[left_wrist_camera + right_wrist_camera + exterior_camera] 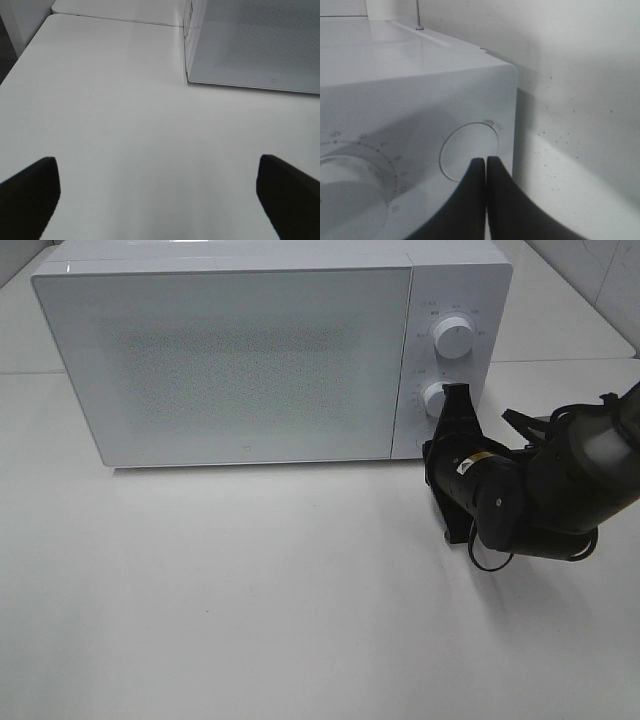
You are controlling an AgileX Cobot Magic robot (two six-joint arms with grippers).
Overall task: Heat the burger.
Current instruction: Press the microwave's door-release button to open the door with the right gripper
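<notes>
The burger is out of view in every frame. The white microwave (240, 360) stands at the back of the table with its frosted door closed. My right gripper (458, 400) is shut and empty, and sits at the control panel by the lower knob (437, 398). In the right wrist view the right gripper (486, 162) has its closed tips against a round button (465, 145) next to a dial (345, 185). My left gripper (160, 200) is open and empty above bare table, off the microwave's left corner (190, 75). The exterior view does not show it.
The upper knob (453, 338) sits above the lower one on the panel. The white table (250, 590) stretches in front of the microwave. The table top goes on behind the microwave's right side. The table's left edge (20, 60) is near the left gripper.
</notes>
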